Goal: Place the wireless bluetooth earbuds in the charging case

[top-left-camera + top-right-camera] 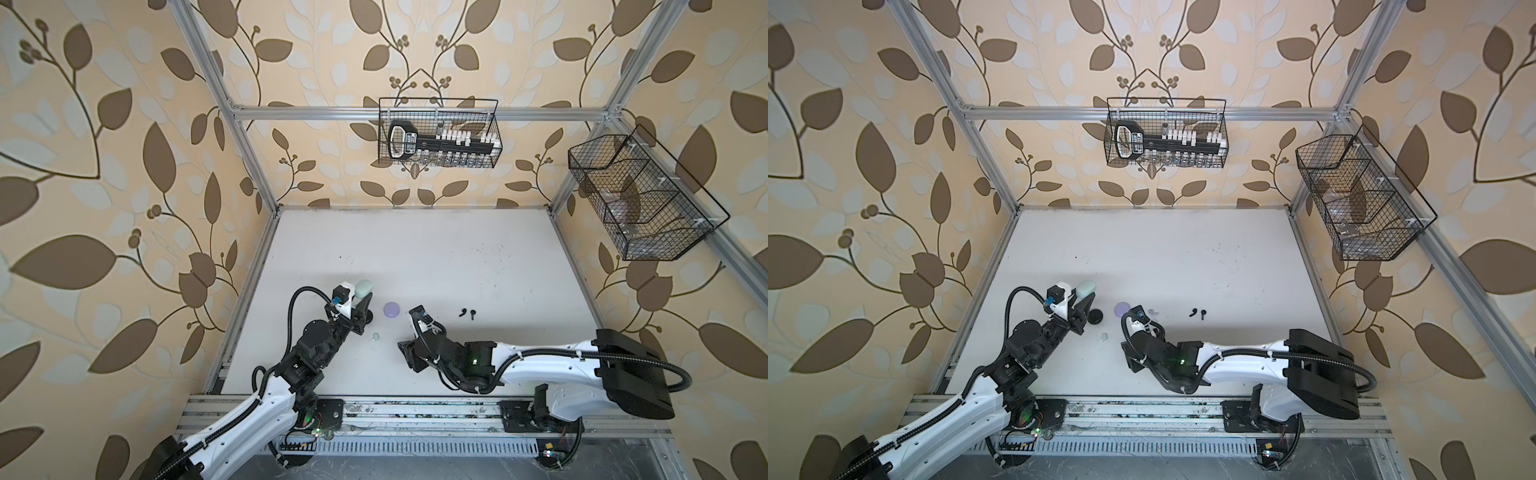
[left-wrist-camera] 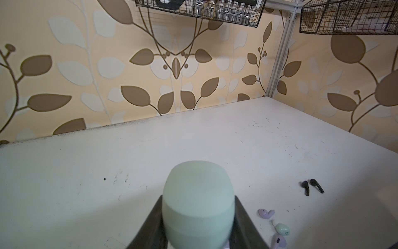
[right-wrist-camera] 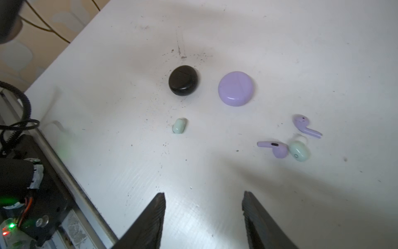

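So the left gripper (image 2: 198, 197) is clamped on the mint case (image 2: 197, 183), and the right gripper (image 3: 204, 193) hangs open, empty. That mint earbud (image 3: 178, 126) toward the front edge of the desk (image 3: 215, 32) is tiny and probably slick. Pinch across its body.

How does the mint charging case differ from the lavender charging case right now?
The mint charging case is clamped in the left gripper; the lavender charging case lies flat on the table, touched by nothing. The mint charging case is pale green, the lavender charging case purple. Both are smooth, rounded and look shut.
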